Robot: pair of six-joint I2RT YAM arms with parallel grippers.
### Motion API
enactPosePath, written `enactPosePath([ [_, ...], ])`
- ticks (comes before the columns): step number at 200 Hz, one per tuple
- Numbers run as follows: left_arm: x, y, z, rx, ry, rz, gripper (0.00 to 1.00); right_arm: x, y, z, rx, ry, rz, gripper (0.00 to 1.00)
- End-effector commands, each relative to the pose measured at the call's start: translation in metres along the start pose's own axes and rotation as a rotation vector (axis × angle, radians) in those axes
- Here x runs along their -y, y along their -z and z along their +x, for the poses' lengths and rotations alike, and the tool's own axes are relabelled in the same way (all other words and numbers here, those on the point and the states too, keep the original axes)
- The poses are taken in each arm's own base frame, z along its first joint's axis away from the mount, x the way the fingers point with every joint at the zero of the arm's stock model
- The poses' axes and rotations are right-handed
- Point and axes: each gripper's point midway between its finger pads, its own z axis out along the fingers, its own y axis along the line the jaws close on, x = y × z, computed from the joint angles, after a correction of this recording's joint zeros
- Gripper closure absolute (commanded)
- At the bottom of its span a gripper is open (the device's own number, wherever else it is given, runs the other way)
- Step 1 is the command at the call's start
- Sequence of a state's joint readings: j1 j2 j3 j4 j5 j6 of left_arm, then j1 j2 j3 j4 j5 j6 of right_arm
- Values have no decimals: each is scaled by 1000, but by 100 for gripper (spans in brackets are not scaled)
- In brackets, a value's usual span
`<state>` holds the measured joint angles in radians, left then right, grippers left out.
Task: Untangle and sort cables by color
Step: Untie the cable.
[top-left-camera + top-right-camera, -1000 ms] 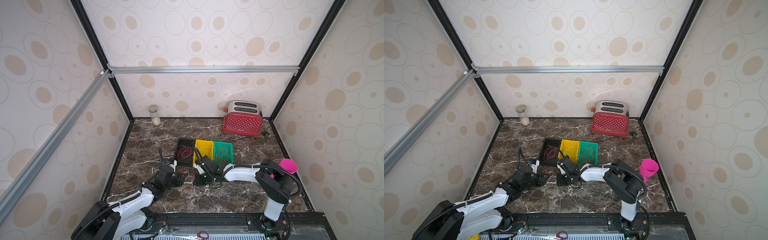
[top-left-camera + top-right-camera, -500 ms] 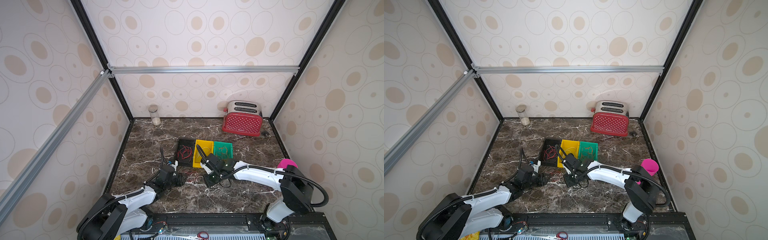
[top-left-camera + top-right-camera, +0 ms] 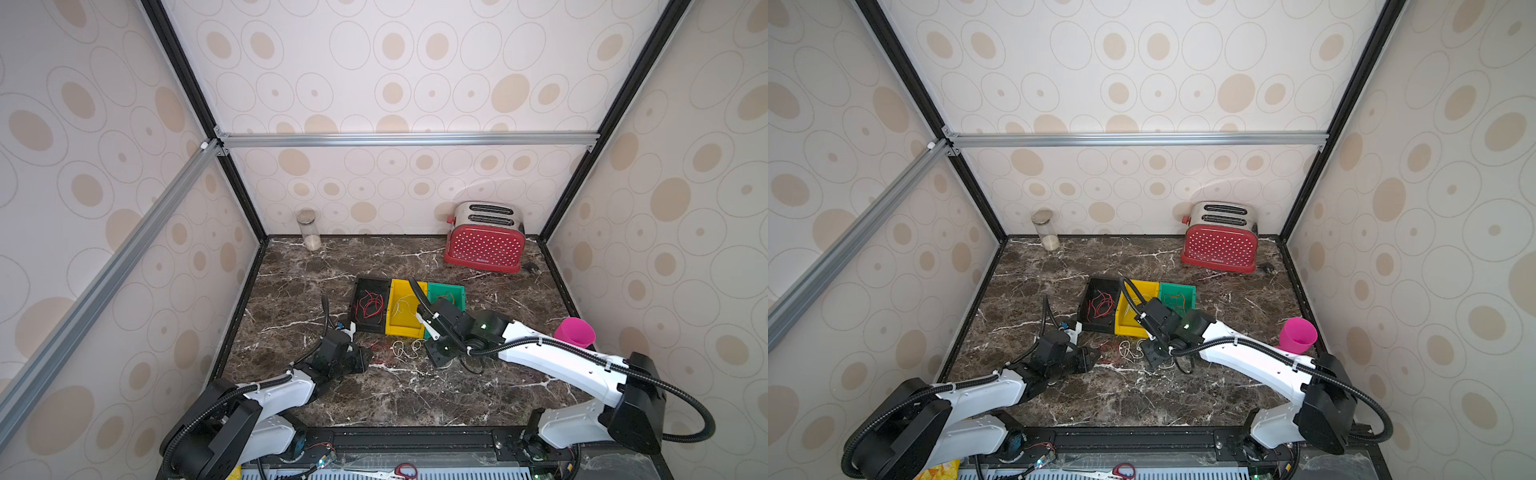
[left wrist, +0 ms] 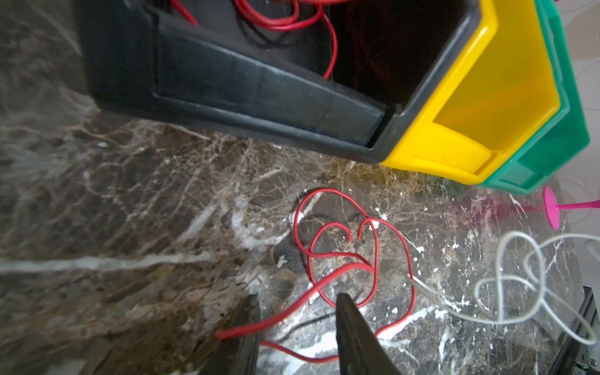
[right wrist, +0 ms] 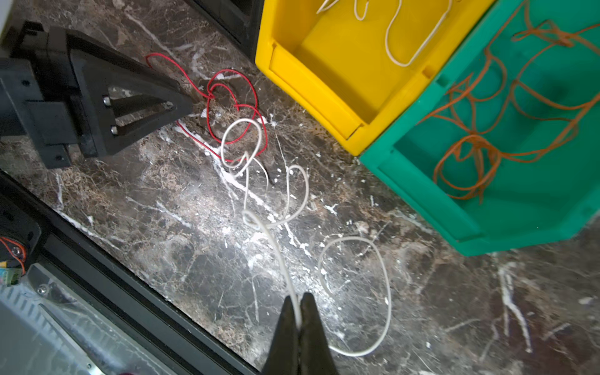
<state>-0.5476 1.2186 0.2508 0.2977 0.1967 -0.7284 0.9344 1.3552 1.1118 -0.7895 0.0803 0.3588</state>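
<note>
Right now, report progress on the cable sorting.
Done: red cables in the black bin, white cables in the yellow bin, orange cables in the green bin. In hand: right gripper shut on a white cable; left gripper open astride a red cable. Left: both, overlapping on the table.

Both arms reach forward, low over the surface (image 3: 415,399), their wrists turned toward each other. The left arm (image 3: 282,386) bends at the elbow, and the 2 fingers (image 4: 354,331) of the left tool (image 4: 297,297) stand apart. The right arm (image 3: 552,361) stretches inward. The right tool (image 5: 298,297) points down, pinched on a white cable (image 5: 279,251).
</note>
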Motion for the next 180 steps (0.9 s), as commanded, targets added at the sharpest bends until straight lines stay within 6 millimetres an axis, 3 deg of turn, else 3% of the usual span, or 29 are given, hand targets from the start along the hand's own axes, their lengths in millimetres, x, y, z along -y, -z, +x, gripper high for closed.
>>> enactPosePath([
  [1, -12, 0, 6, -18, 0, -50, 62, 18, 22, 2, 14, 29, 69, 100],
  [53, -17, 1, 8, -31, -16, -74, 62, 42, 65, -7, 124, 13, 107, 100],
  [91, -21, 0, 11, -32, -9, -84, 62, 57, 107, -18, 258, -28, 95, 100],
  [123, -22, -3, 16, -46, -5, -83, 63, 78, 142, -24, 356, -82, 133, 100],
  [180, -25, -4, 19, -52, -5, -89, 63, 124, 182, -30, 436, -177, 297, 100],
])
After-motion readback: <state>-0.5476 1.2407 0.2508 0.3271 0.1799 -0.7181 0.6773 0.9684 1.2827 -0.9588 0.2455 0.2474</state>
